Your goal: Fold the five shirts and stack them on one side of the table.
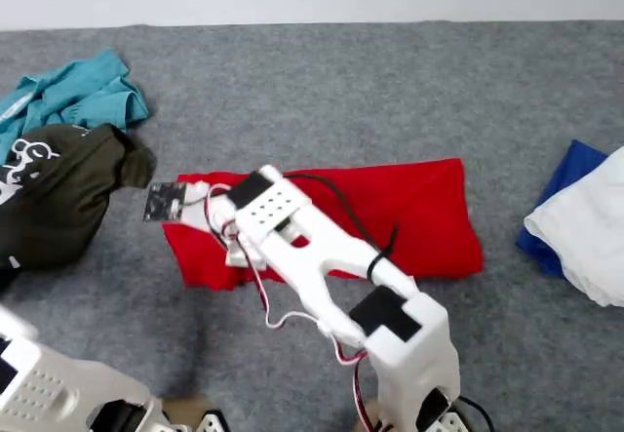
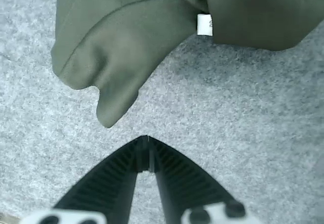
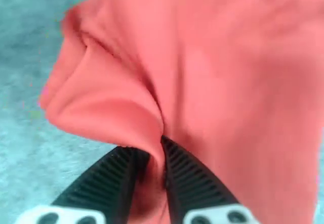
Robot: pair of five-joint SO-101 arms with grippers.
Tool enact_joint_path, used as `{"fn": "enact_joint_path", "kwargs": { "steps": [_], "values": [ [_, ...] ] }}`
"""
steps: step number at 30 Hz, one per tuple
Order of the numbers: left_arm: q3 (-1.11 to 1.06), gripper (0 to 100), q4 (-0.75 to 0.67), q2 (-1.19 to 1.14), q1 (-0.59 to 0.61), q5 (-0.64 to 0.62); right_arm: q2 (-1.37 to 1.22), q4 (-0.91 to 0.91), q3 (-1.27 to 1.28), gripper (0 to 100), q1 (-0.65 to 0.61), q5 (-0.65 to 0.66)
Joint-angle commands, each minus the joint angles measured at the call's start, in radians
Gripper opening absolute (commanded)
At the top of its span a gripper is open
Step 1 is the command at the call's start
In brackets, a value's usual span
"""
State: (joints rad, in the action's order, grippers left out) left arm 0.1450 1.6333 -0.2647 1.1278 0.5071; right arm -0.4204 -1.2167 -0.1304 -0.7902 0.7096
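While the right arm's (image 1: 322, 256) jaws were pinching a raised fold of the red shirt (image 3: 228, 82), the left arm's (image 1: 49, 393) jaws were pressed together on nothing, tips touching, hanging over bare grey surface (image 2: 263, 133). So that's one set holding cloth and the other closed and empty.

Just past the left jaws lay the edge of the dark olive shirt (image 2: 126, 42). One floppy corner pointed back toward the tips without touching them, and a small white tag (image 2: 204, 25) poked out at a seam (way too small to make anything out on it).

From the high view, the red shirt (image 1: 419, 208) was lying across the middle of the surface as a long strip. The right arm was stretched over it to the end nearest the olive one. The olive shirt (image 1: 58, 198) sat bunched up at one side, touching a crumpled teal shirt (image 1: 73, 96) farther back. Well apart on the opposite side, a white shirt (image 1: 585, 227) lay partly on top of a blue shirt (image 1: 565, 171).
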Motion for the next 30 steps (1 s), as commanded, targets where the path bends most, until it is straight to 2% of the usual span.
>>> {"fn": "enact_joint_path", "kwargs": {
  "steps": [1,12,20,26,30],
  "values": [
    [0.004,0,0.014,0.014,-0.009,0.003,-0.012,-0.001,-0.117,1.1,0.038,0.006],
    [0.004,0,0.014,0.014,-0.009,0.003,-0.053,-0.153,-0.285,1.1,0.068,0.005],
    [0.004,0,0.014,0.014,-0.009,0.003,-0.107,-0.143,-0.307,2.2,0.116,0.005],
    [0.004,0,0.017,0.014,-0.009,0.003,-0.174,-0.136,-0.308,19.9,0.168,-0.141],
    [0.004,0,0.035,0.014,-0.009,0.003,-0.177,-0.136,-0.310,21.0,0.202,-0.152]
  ]
}}
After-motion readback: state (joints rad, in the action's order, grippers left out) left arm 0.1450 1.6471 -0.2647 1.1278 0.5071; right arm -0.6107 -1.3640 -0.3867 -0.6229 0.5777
